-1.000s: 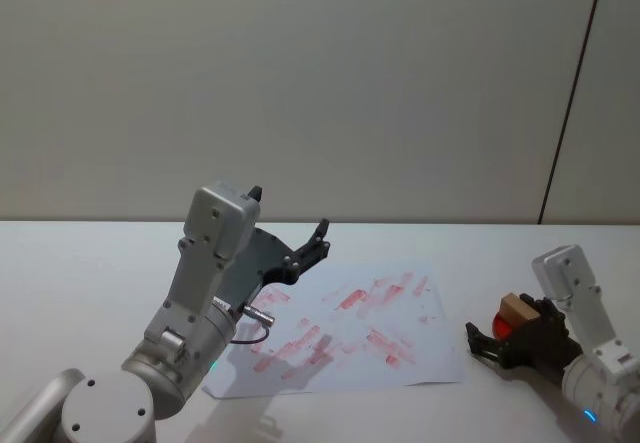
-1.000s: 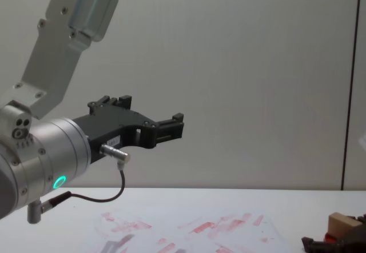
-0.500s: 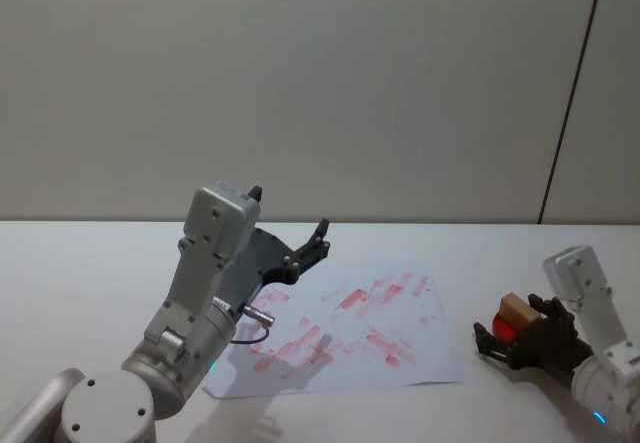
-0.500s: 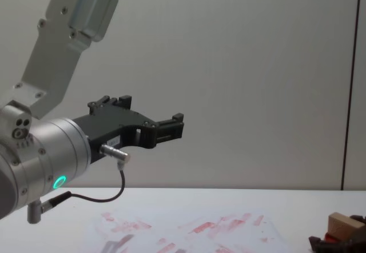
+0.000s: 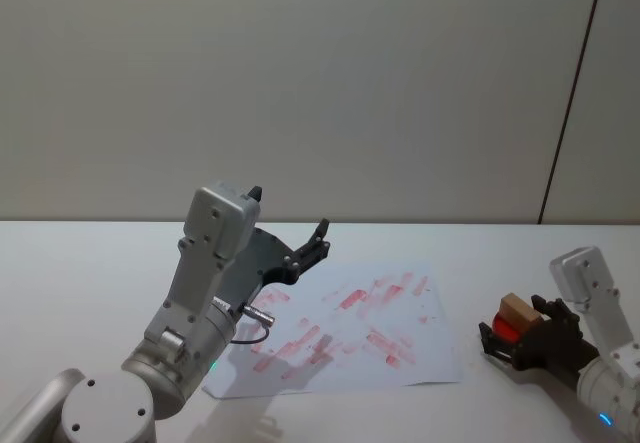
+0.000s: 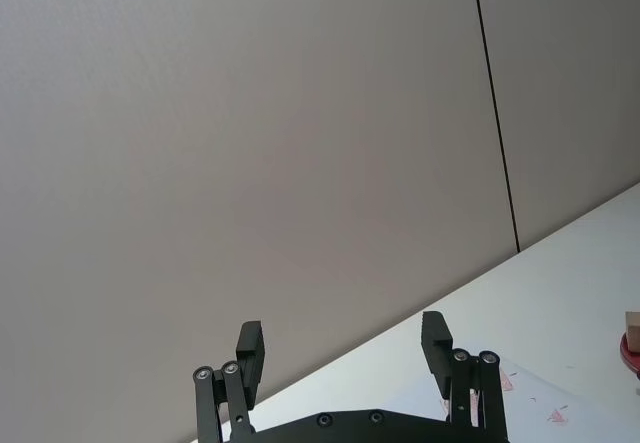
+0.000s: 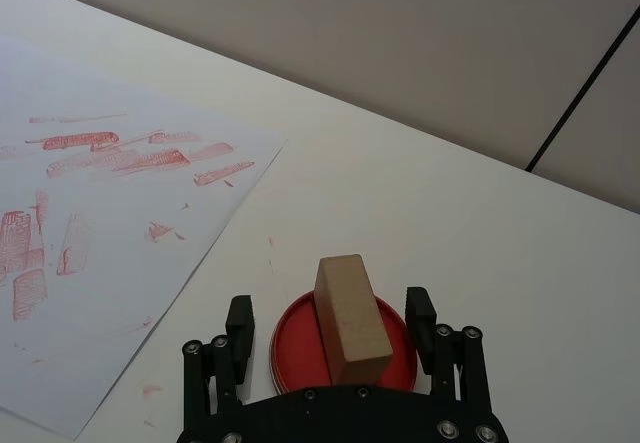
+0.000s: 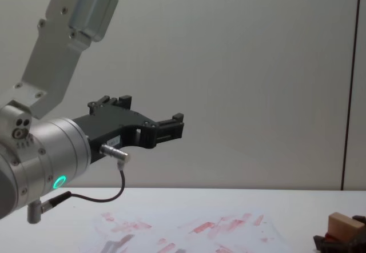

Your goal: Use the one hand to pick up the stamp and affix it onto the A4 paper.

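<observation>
Near the desk's right edge, our right gripper, fingers apart, flanks the stamp on the ink pad. We judge it light, rigid wood: pinch its flat sides. The left gripper, spread, hangs over the A4 paper.

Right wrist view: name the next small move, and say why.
Probably shut the right gripper on the tan wooden block stamp: its open fingers flank the stamp, which stands on the round red ink pad, ungrasped. The left gripper hangs idle, raised.
</observation>
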